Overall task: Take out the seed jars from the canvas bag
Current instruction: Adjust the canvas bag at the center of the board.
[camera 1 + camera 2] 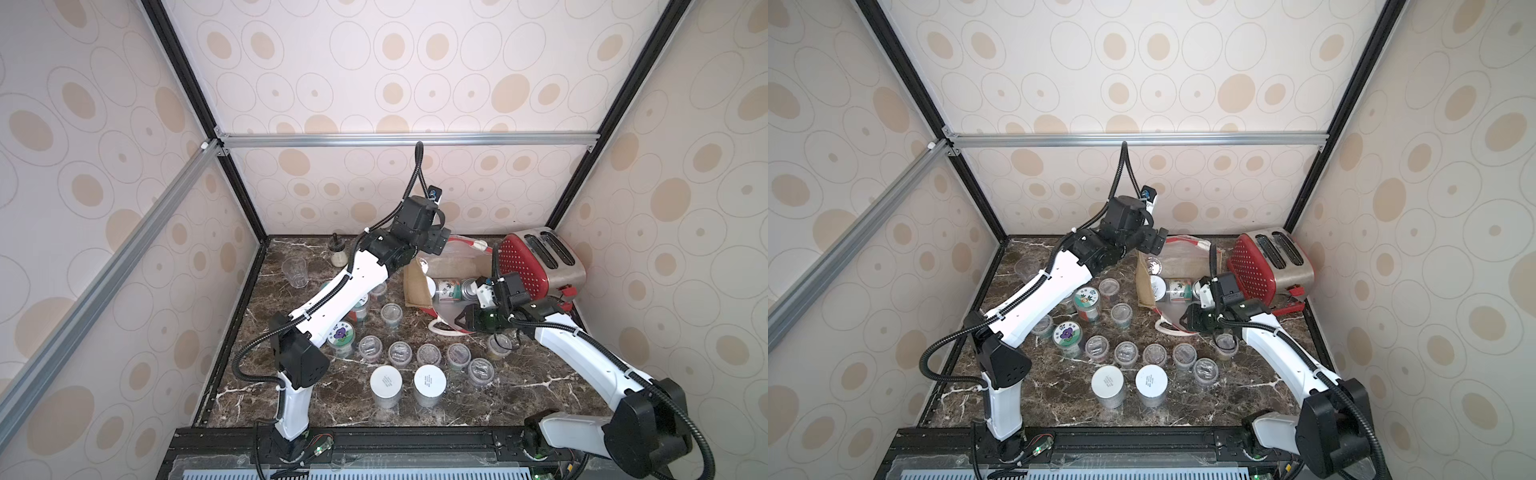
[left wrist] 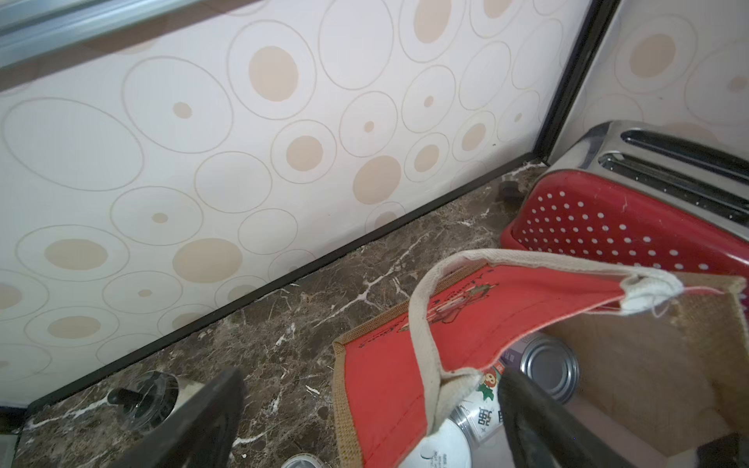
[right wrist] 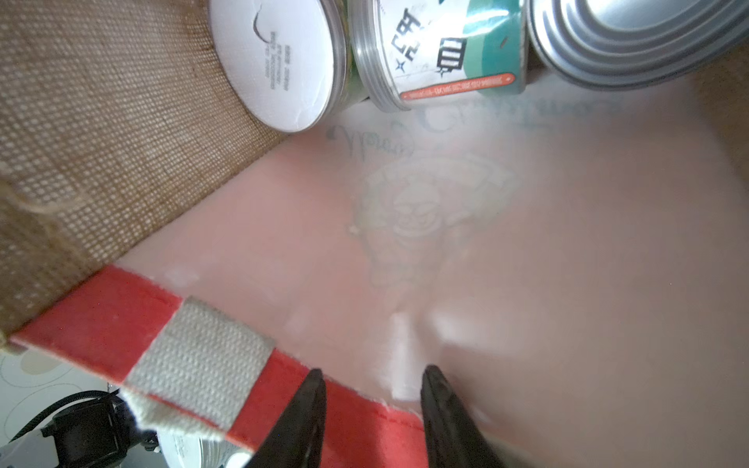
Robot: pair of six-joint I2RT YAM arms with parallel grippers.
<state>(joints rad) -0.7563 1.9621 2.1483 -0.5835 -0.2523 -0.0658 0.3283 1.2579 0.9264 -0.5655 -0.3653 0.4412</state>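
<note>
Far to the left of the left gripper point(image 2: 369, 389), by the back wall, stand a lidless tumbler point(image 1: 295, 272) and a black-knobbed shaker point(image 1: 337, 251). That gripper's jaws are spread wide and clasp nothing. In its wrist view one finger point(image 2: 202, 417) hangs over the marble table point(image 1: 332, 399) and the other point(image 2: 535, 425) over the mouth of the canvas bag point(image 1: 417, 286), with the bag's raised red panel and a white handle loop between them. The bag lies on its side, directly under this gripper, its opening facing the right gripper point(image 3: 373, 389). In both top views, most of the seed jars point(image 1: 400, 353) stand upright on the table outside the bag, in front of both grippers: short clear-lidded ones, two plain white-lidded ones and flower-lidded ones beside the left arm. The right gripper sits at the bag's lower red rim, jaws partly apart, with only pale lining showing between the tips. Ahead of those tips, deep in the bag, a white-lidded jar point(image 3: 279, 60) lies on its side, touching a labelled tin point(image 3: 446, 48), with a bare metal tin point(image 3: 632, 36) next along. Just right of this gripper stands the red dotted toaster point(image 1: 536, 262).
</note>
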